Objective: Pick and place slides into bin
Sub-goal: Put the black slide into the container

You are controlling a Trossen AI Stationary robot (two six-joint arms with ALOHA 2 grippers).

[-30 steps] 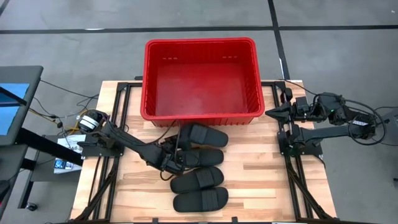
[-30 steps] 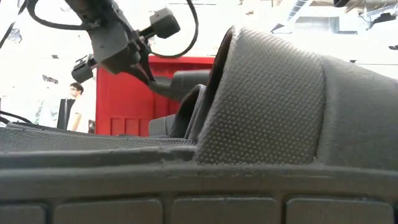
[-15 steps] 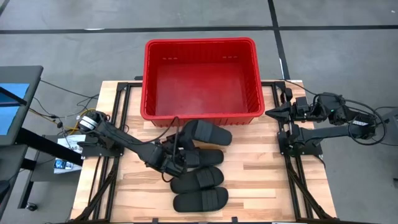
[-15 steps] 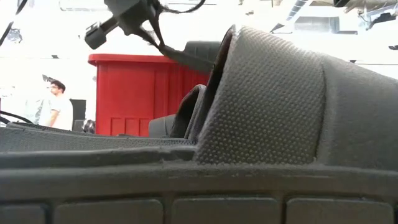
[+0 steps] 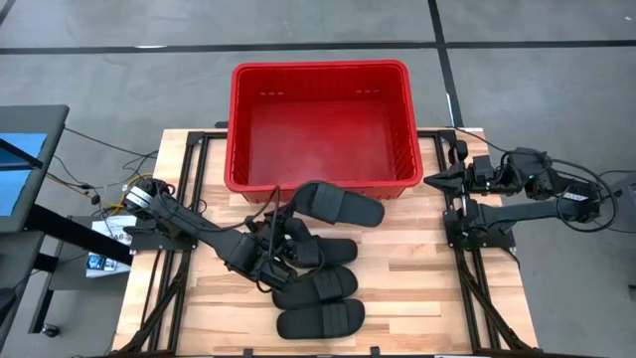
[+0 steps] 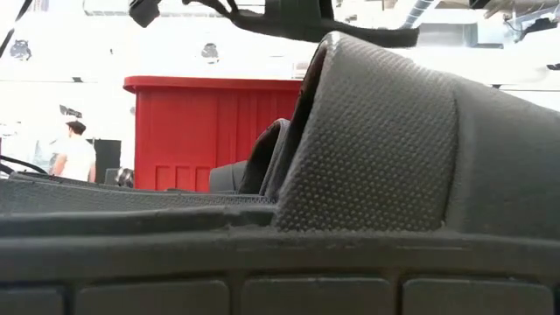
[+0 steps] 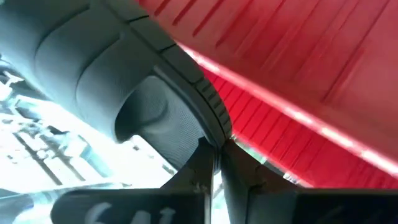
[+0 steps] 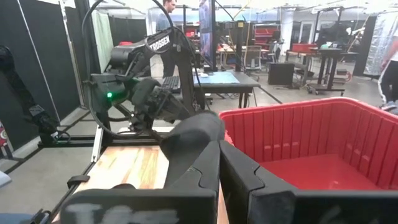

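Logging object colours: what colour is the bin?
Red; the bin shows best in the high view.

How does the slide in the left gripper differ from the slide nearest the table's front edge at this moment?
The held slide is pinched at one end by the left gripper and raised, its far end pointing to the right; the front slide lies flat on the table, untouched. The held one angles slightly away from the bin; the front one lies crosswise. Both are black, same shape.

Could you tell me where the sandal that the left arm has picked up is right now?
In the high view, the lifted sandal hangs by its edge from the left gripper, against the near wall of the red bin, above the three sandals on the table.
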